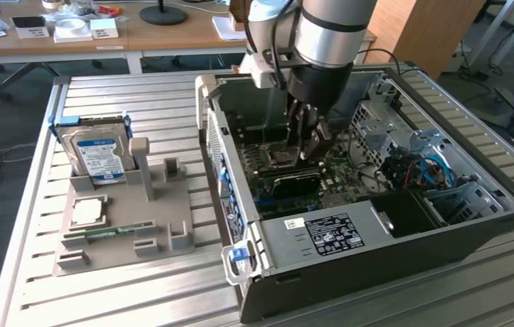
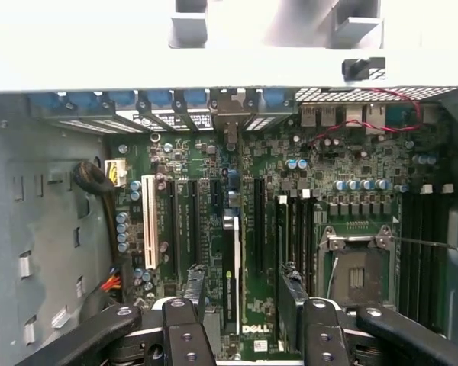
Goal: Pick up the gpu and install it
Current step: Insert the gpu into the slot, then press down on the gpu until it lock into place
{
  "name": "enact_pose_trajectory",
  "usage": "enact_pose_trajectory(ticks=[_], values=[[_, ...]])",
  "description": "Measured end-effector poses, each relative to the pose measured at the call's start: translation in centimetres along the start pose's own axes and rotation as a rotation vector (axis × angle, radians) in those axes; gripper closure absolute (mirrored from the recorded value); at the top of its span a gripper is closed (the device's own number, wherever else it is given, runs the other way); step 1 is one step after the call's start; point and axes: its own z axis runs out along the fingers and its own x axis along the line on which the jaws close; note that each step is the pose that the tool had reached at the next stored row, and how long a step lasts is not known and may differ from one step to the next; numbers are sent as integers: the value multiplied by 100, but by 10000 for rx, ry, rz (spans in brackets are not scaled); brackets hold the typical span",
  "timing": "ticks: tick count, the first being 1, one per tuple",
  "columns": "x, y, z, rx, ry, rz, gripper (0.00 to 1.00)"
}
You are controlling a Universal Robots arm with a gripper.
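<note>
Closest to me on the slatted metal counter (image 1: 30, 286) is the open computer case (image 1: 475, 225), lying on its side. A black-and-white sticker (image 1: 326, 233) sits on the power supply box at its near end, its print too small to read. Off to the exterior view's left is a grey parts holder (image 1: 161, 211) with a narrow green RAM stick (image 1: 112, 232), a square processor (image 1: 88, 211) and, standing upright behind them, a silver hard drive (image 1: 99, 157) whose blue-and-white label I cannot read. Deeper in the case, the gpu (image 1: 292, 182) stands on edge on the motherboard (image 2: 351, 191). Its black face shows in the exterior view, and its long axis runs from the case's slotted rear wall in toward the middle of the board. The wrist view sees it edge-on as a thin strip (image 2: 230, 259) among the expansion slots, with "DELL" (image 2: 256, 329) printed in white on the board just beside its inner end. Right above it hangs the gripper (image 1: 310, 151), its fingers (image 2: 192, 293) spread wide on either side of the card's edge, with a gap showing on both sides and nothing pinched between them.
</note>
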Motion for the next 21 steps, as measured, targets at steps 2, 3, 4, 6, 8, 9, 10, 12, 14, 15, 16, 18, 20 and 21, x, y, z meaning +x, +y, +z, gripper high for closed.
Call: enact_pose_trajectory(ticks=[2,3,4,6,8,9,10,12,14,15,16,18,20,21], values=[[0,0,-11,1,-2,0,49],[0,0,-10,2,-3,0,49],[0,0,-11,2,-3,0,49],[0,0,-11,1,-2,0,49],[0,0,-16,-1,2,0,49],[0,0,-28,-1,4,-1,49],[-1,0,-43,0,1,0,49],[-2,-1,-79,1,0,0,49],[-2,-1,-92,1,-1,0,49],[-2,-1,-92,2,-2,1,49],[-2,-1,-92,2,-3,0,49],[-2,-1,-93,1,-1,0,49],[-2,-1,-93,1,-1,0,49],[-2,-1,-93,1,-1,0,49]])
